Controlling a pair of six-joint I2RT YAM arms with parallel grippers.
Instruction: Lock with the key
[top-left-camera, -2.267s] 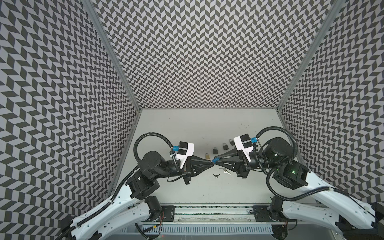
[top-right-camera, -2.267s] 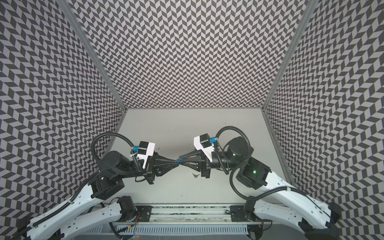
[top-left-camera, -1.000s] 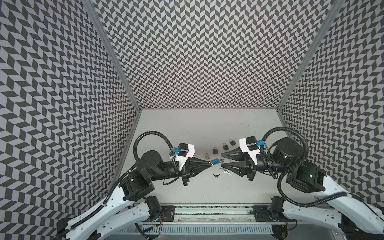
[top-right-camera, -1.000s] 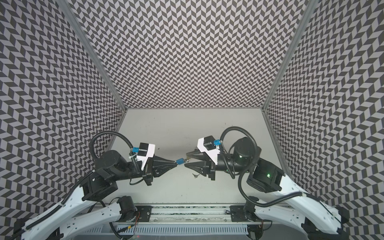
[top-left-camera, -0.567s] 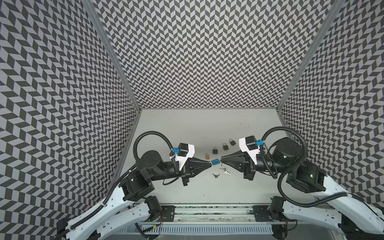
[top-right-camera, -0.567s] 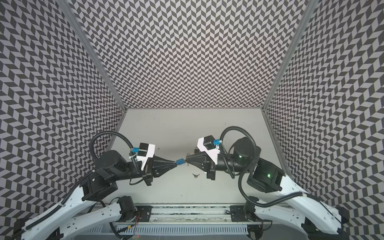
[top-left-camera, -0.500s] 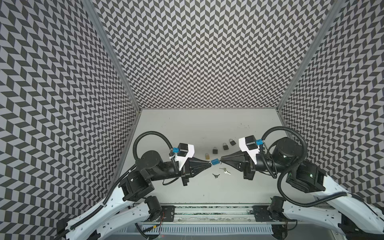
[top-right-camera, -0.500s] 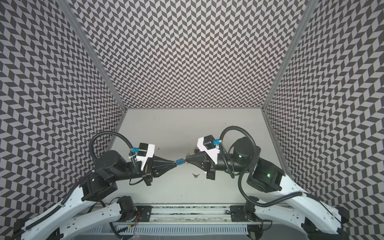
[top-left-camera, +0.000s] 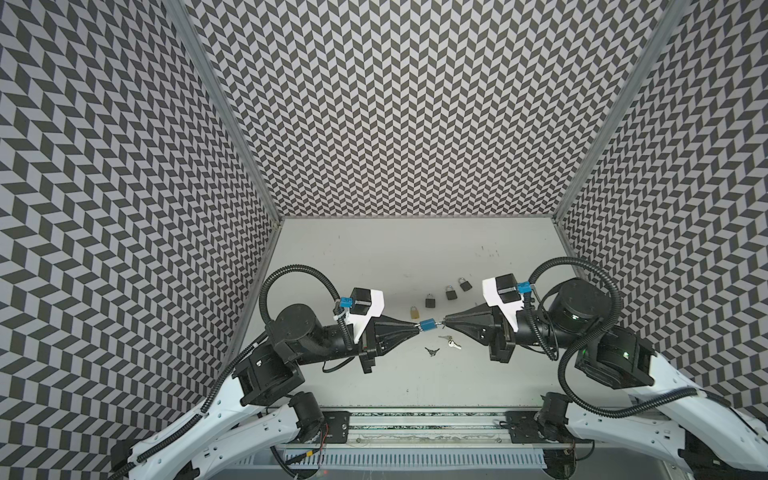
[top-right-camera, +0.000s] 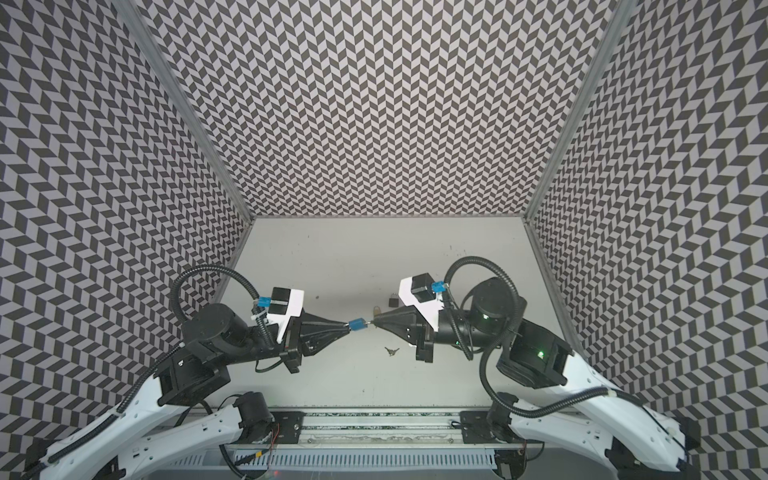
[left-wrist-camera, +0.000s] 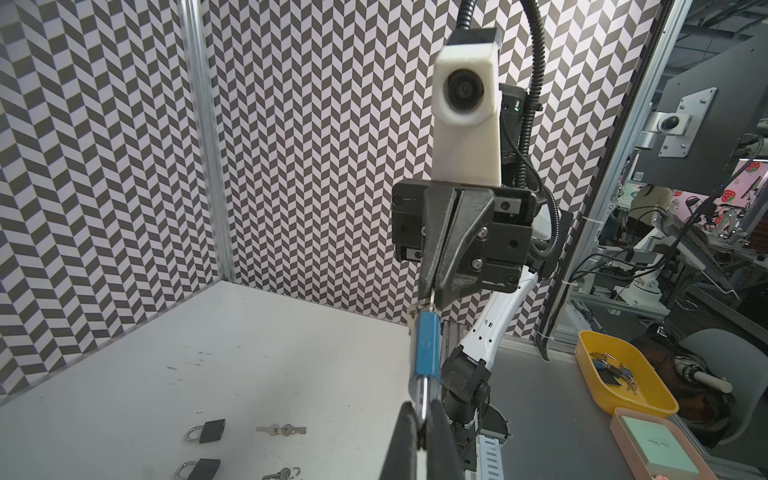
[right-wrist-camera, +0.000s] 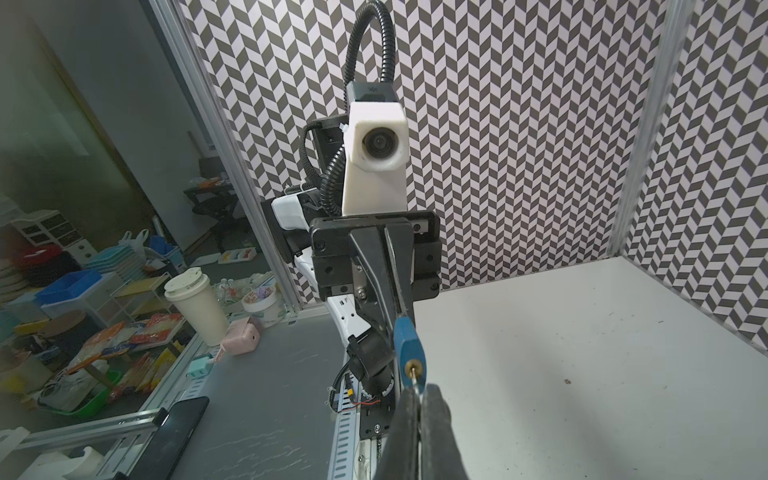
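A small blue padlock (top-left-camera: 427, 324) (top-right-camera: 356, 324) hangs in the air between my two grippers, above the table's middle front. My left gripper (top-left-camera: 417, 327) (left-wrist-camera: 422, 411) is shut on its silver shackle (left-wrist-camera: 423, 388). The padlock's blue body (left-wrist-camera: 424, 349) points away toward the right arm. My right gripper (top-left-camera: 444, 320) (right-wrist-camera: 419, 395) is shut on the key (right-wrist-camera: 414, 377), whose blade sits in the brass keyhole at the padlock's (right-wrist-camera: 409, 345) bottom end. A key ring (left-wrist-camera: 419, 306) shows at the right fingertips. The key's head is hidden between the fingers.
On the white table behind the grippers lie a brass padlock (top-left-camera: 414, 312) and three dark padlocks (top-left-camera: 430, 300) (top-left-camera: 450, 292) (top-left-camera: 464, 284). Two loose key bunches (top-left-camera: 432, 351) (top-left-camera: 451, 340) lie below the right gripper. Patterned walls close three sides. A yellow tray (left-wrist-camera: 623, 382) stands outside.
My right gripper was open a second ago, just off the padlock. It has shut on the key and moved slightly to the right. The left gripper has held still.
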